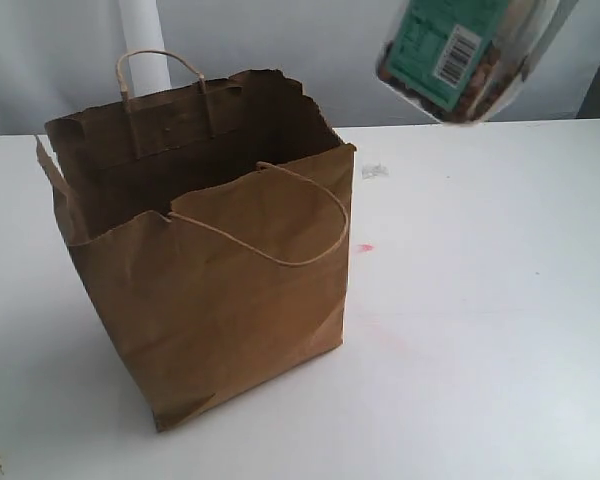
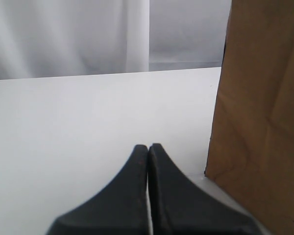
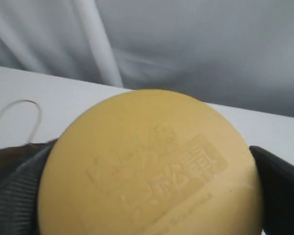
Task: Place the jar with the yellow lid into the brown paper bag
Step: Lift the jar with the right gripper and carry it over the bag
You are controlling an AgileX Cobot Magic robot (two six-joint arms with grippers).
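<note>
The brown paper bag (image 1: 220,270) stands open and upright on the white table, left of centre, with its ragged rim and cord handles up. High in the air to its right hangs the yellow-lidded jar (image 1: 460,55), tilted, its teal barcode label and brown contents showing; its top is cut off by the frame edge. In the right wrist view the mustard lid (image 3: 149,166) fills the picture, and my right gripper (image 3: 149,200) is shut on the jar, with dark fingers (image 3: 279,186) at both sides. My left gripper (image 2: 148,149) is shut and empty, low over the table beside the bag's side wall (image 2: 259,112).
White table (image 1: 480,320) with a small pink mark (image 1: 365,247) and a crumpled clear scrap (image 1: 374,170) right of the bag. A white curtain and a white post (image 1: 145,45) stand behind. A loop handle (image 3: 17,117) of the bag shows beside the lid.
</note>
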